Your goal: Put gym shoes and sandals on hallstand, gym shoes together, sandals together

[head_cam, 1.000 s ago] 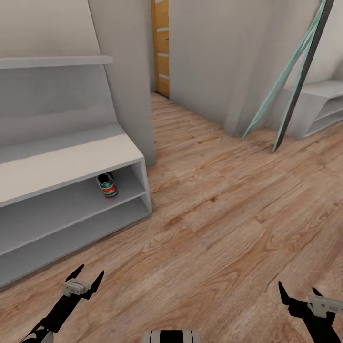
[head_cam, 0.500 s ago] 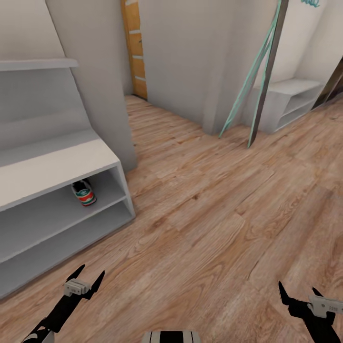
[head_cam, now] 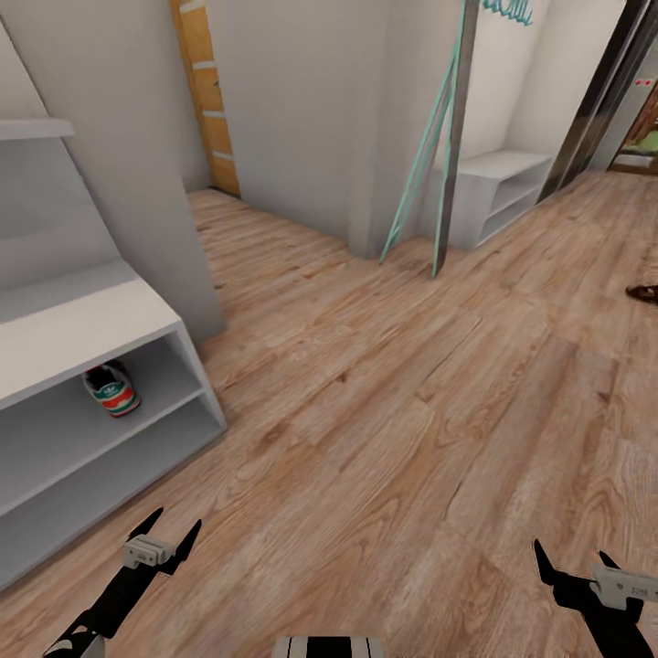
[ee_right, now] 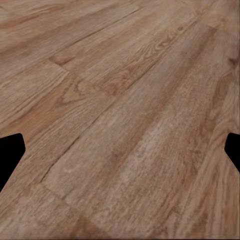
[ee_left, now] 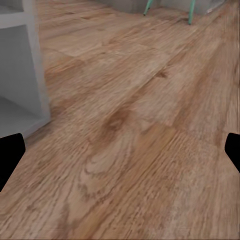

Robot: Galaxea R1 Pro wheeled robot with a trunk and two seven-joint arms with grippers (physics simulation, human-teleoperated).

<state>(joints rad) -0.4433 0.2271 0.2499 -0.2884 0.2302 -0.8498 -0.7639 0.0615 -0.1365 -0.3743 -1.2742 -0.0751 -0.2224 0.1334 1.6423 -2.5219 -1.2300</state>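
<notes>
The gym shoe is white with green stripes and a red-orange heel, inside the light-grey shoe rack. The corridor floor shows light brown wood-grain planks. Both pincers, left and right, are black with pale grey blocks.

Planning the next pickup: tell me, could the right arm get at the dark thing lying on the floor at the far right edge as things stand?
Probably not. The right gripper hangs open, near the robot, and the dark thing lies well beyond it across bare corridor floor. Nothing blocks the way.
</notes>
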